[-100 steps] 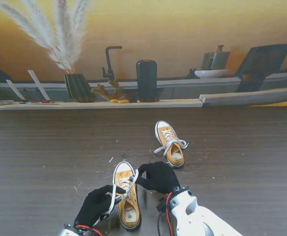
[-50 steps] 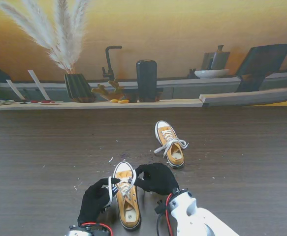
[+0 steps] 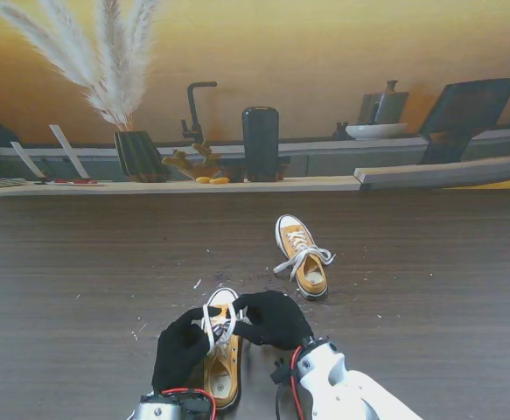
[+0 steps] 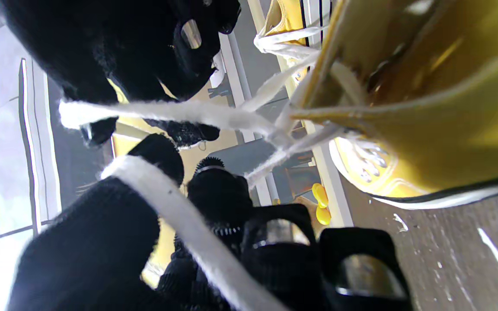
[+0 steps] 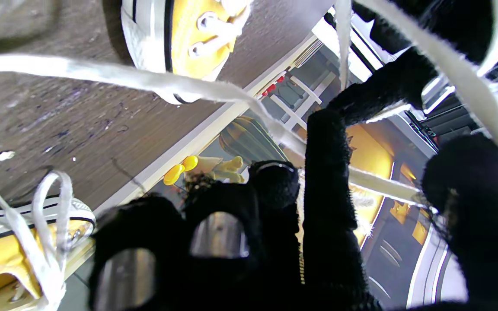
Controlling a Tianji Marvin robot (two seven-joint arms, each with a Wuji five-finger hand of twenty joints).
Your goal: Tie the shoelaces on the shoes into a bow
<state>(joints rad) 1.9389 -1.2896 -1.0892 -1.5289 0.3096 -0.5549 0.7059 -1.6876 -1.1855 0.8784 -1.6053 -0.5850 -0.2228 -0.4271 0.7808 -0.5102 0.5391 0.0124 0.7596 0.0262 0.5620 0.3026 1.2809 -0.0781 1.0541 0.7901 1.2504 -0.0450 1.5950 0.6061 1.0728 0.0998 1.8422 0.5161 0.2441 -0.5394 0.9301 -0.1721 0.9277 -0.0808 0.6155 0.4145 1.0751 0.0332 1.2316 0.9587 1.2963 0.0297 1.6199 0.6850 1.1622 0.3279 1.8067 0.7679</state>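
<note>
The left hand (image 3: 183,346), in a black glove, sits over the left side of the near yellow sneaker (image 3: 220,363), its fingers closed on a white shoelace (image 3: 209,322) that runs across the thumb and palm in the left wrist view (image 4: 180,220). The right hand (image 3: 274,318), also gloved in black, reaches in from the sneaker's right side, fingertips meeting the left hand's over the laced part of the shoe. It is clenched on lace too: in the right wrist view a strand (image 5: 145,80) runs taut from the shoe across the frame and passes between the black fingers (image 5: 329,172). In the left wrist view another strand (image 4: 175,111) stretches from the sneaker's eyelets to the right hand's fingers (image 4: 175,47), pulled straight and clear of the desk. How the strands cross between the two hands I cannot tell.

The near sneaker lies on the dark wooden desk (image 3: 429,262) close to me, toe pointing away, white toe cap just beyond the fingertips. The second yellow sneaker (image 3: 303,256) stands farther from me and to the right, apart from the first, its white laces tied in a bow and hanging over its sides. Small white flecks dot the desk around both shoes. Along the desk's far edge runs a printed backdrop of a kitchen counter with pampas grass (image 3: 106,52) in a vase.
</note>
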